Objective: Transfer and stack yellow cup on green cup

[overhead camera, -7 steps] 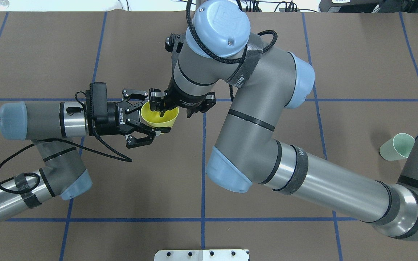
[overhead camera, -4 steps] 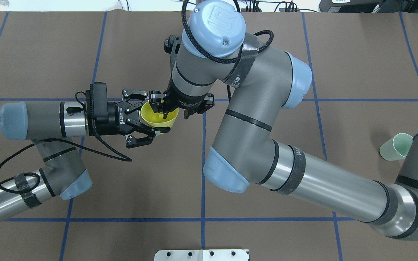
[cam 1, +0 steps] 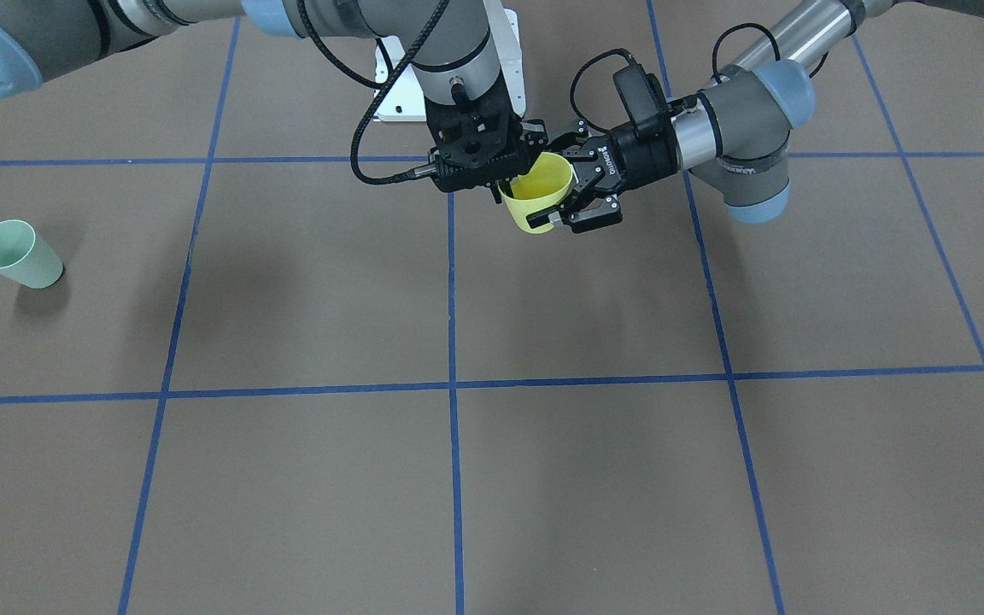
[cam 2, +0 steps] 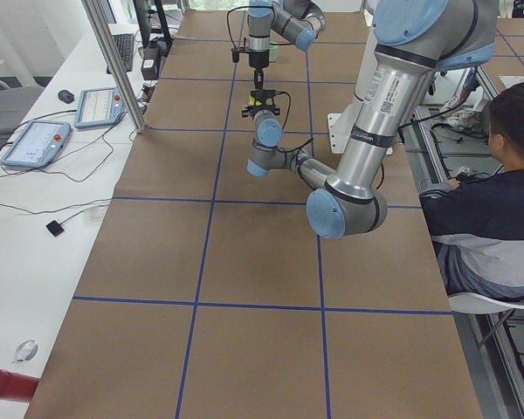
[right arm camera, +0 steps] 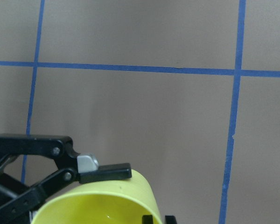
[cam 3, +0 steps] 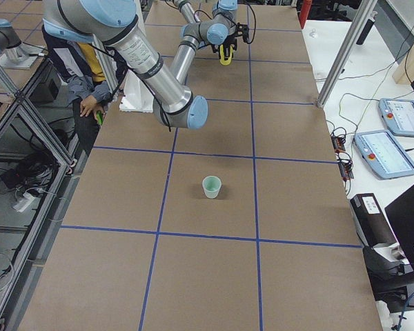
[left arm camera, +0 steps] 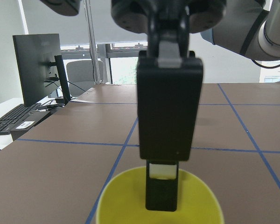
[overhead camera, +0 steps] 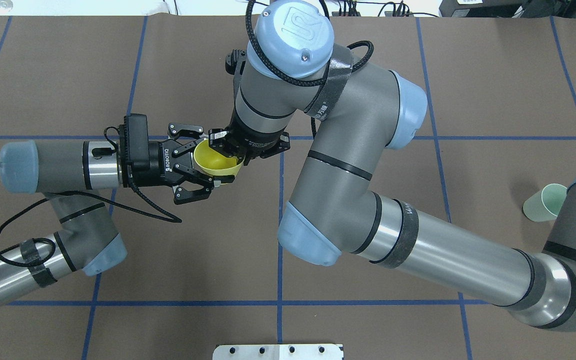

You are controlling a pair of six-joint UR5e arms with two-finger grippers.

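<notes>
The yellow cup (overhead camera: 215, 162) hangs mouth-up above the table's middle. My left gripper (overhead camera: 209, 159) comes in level from the side and is shut on its body. From above, my right gripper (overhead camera: 235, 157) pinches the cup's rim. One of its fingers is inside the cup (left arm camera: 130, 203) and the other is outside, with only the wall between the tips. In the front view the yellow cup (cam 1: 535, 201) sits between the two hands. The green cup (overhead camera: 543, 202) stands upright by itself far on my right side, also seen as the green cup (cam 1: 18, 254).
Blue tape lines grid the brown table cover. A white mounting plate (overhead camera: 278, 351) sits at the near edge by my base. My right arm's forearm (overhead camera: 313, 240) reaches across the centre. A seated person (cam 2: 489, 175) is beside the table, and touch panels (cam 3: 390, 138) lie on a side bench.
My right gripper has come down onto the cup's rim and its fingers have drawn together. The left gripper and the yellow cup have stayed put.
</notes>
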